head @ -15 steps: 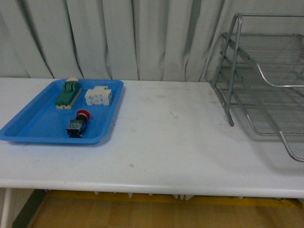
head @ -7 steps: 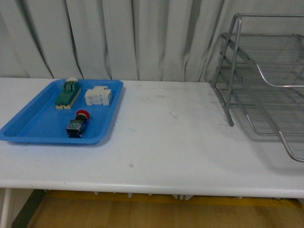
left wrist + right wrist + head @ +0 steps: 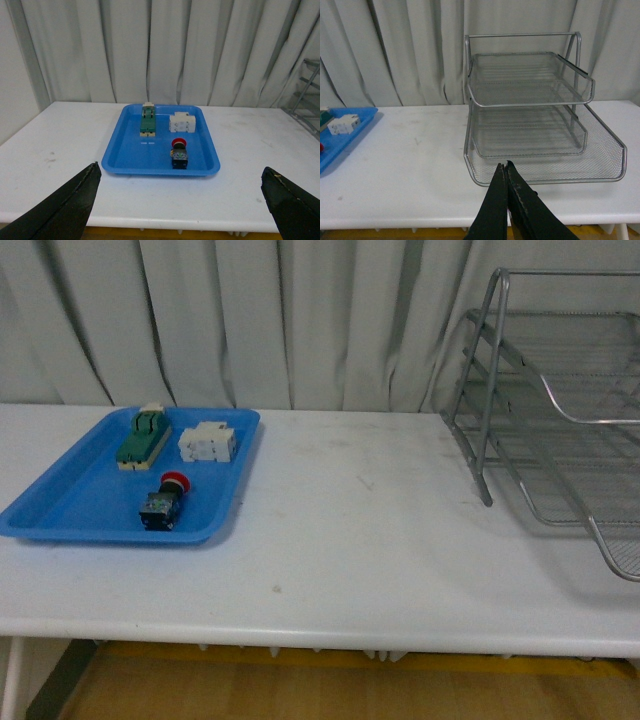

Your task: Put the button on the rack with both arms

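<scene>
Button [image 3: 165, 502] lay ungrasped inside the blue tray [image 3: 60, 510], with the rack [image 3: 560, 440] well apart from that tray on the surface [image 3: 350, 540]. Left gripper [image 3: 180, 170] faced the tray, jaws wide apart; right gripper [image 3: 506, 165] had jaws together. Nothing appeared done: pickup, handover and placing remained.

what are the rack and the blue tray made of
The rack looks like silver metal: see-through wire mesh trays in a shiny tubular frame. The blue tray is probably moulded plastic: even, slightly glossy colour and a rounded raised rim.
</scene>
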